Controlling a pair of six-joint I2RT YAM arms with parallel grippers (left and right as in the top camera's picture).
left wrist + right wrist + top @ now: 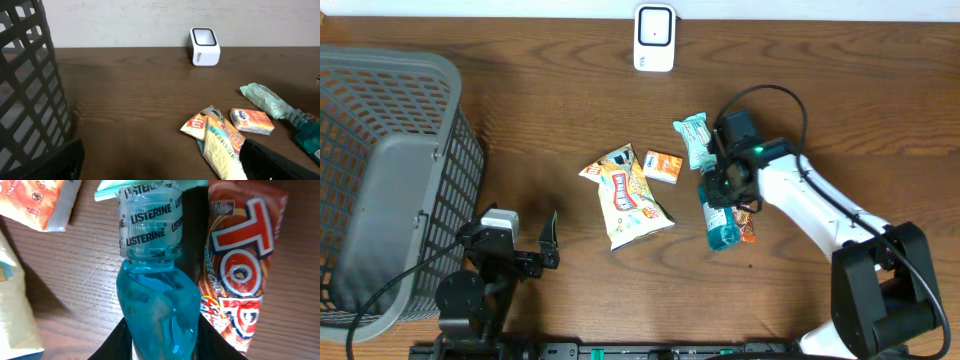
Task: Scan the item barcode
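The Listerine mouthwash bottle [723, 232] was seen lying right of centre on the wooden table [540, 100], just beside a red snack packet [240, 270]. It was clamped between the fingers of the right gripper [722, 192]. The left gripper [527, 240] was held spread wide near the grey basket [390, 60]. The white scanner [654, 37] was set at the far edge.

bottle [155, 305]: blue liquid, clear ribbed cap;
snack wrapper [240, 265]: red-orange, white letters;
chip bag [630, 198]: yellow and white;
small packet [663, 166]: orange;
far wrapper [695, 140]: pale teal;
scanner [654, 37]: white, black face;
basket [380, 150]: grey lattice;
tabletop [540, 120]: dark brown woodgrain
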